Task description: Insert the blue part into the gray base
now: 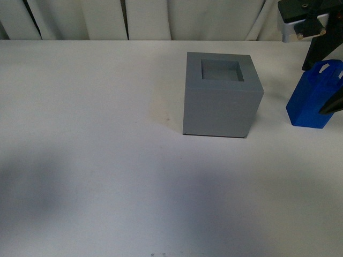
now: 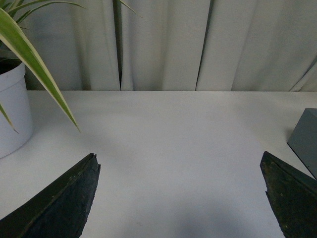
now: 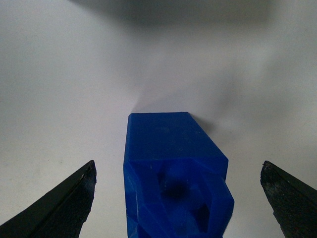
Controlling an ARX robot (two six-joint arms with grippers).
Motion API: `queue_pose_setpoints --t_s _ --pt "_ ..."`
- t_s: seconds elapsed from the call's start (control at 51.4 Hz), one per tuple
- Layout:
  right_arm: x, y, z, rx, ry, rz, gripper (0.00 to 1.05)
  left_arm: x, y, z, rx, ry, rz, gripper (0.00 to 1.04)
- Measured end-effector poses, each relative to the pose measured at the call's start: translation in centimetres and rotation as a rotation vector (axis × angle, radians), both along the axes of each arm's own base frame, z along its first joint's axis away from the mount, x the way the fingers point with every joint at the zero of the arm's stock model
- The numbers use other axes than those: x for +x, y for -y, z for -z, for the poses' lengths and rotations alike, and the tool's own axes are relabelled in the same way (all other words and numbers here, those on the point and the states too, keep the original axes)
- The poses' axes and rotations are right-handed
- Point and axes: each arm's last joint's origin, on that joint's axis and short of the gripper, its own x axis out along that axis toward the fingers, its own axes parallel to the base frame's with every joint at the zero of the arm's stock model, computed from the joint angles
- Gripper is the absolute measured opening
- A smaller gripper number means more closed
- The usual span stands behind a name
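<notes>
Right of centre on the white surface [image 1: 80,139]: gray base [image 1: 222,101], square socket facing up. Well to its right, at the frame edge: blue part [image 1: 311,101], standing on the surface with slotted handle uppermost, apart from the base. Straddled by right tool [image 3: 178,166], fingers spread wide, a clear gap on either side in the wrist view, not clamped on the block. Left tool [image 2: 179,157] likewise spread, hovering with only bare surface between its fingers. Seen from that wrist too: one corner of the gray base, white plant pot [image 2: 12,114] with striped leaves [image 2: 34,59], pale curtain [image 2: 163,44] beyond the far edge.
</notes>
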Motion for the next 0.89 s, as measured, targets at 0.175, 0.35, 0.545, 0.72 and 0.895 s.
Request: queue_pose_setpoints --t_s 0.175,0.35,0.545,0.72,0.895 --pt "0.2 0.0 0.8 -0.004 -0.009 0.003 0.97 0.0 0.0 0.0 0.0 0.0 0.0 0.99" --pt "0.2 0.0 1.3 -0.005 -0.011 0.006 0.84 0.0 0.0 0.0 0.0 0.0 0.0 0.99" --pt "0.1 0.0 1.6 -0.003 -0.023 0.005 0.57 0.0 0.0 0.0 0.0 0.0 0.0 0.99" --pt "-0.1 -0.1 1.3 0.022 -0.039 0.003 0.48 0.0 0.0 0.0 0.0 0.0 0.0 0.99" --pt "-0.3 -0.8 -1.5 0.059 -0.02 -0.019 0.48 0.0 0.0 0.0 0.0 0.0 0.0 0.99"
